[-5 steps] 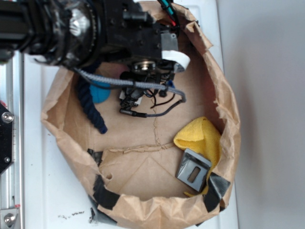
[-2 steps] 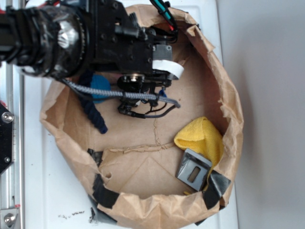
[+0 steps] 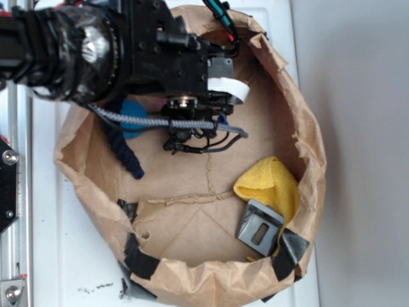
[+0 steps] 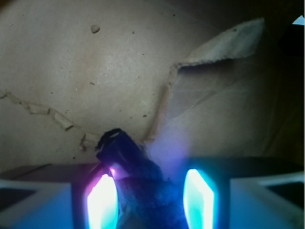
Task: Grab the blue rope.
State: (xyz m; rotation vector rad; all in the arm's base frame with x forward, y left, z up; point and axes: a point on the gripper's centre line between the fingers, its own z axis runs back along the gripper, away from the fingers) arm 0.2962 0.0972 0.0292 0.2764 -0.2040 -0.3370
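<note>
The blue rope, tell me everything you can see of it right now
The blue rope is thick, dark navy and twisted in strands. In the exterior view one leg runs down the left of the paper bag's floor to a blunt end near the bag wall, beside the blue ball; its upper part is hidden under the arm. In the wrist view the other glossy end sits between the end effector's glowing fingers, resting on brown paper.

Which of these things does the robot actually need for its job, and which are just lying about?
Needed:
- blue rope
- gripper, its fingers either side of one rope end

Lying about:
- blue ball
- yellow cloth
- grey metal bracket
- paper bag
</note>
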